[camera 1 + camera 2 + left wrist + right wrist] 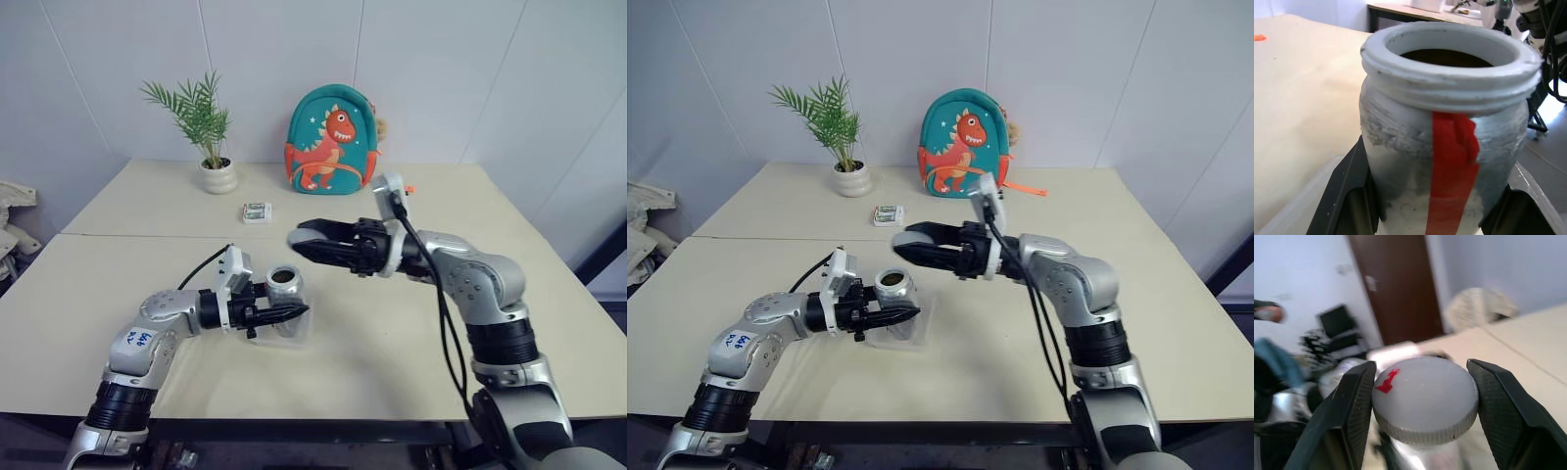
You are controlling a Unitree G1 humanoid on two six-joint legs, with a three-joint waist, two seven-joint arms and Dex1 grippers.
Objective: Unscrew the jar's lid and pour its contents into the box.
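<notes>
Left tool [294, 313] clamps upright, open-mouthed jar [285, 291] directly over box [306, 333]; tipping comes next. Right tool [1422, 404] grips lid [1425, 401], raised alongside.

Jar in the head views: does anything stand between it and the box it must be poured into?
Nothing visible does. The left end effector holds the open jar upright right over the clear box. The right end effector holds the lid higher and off to the side.
</notes>
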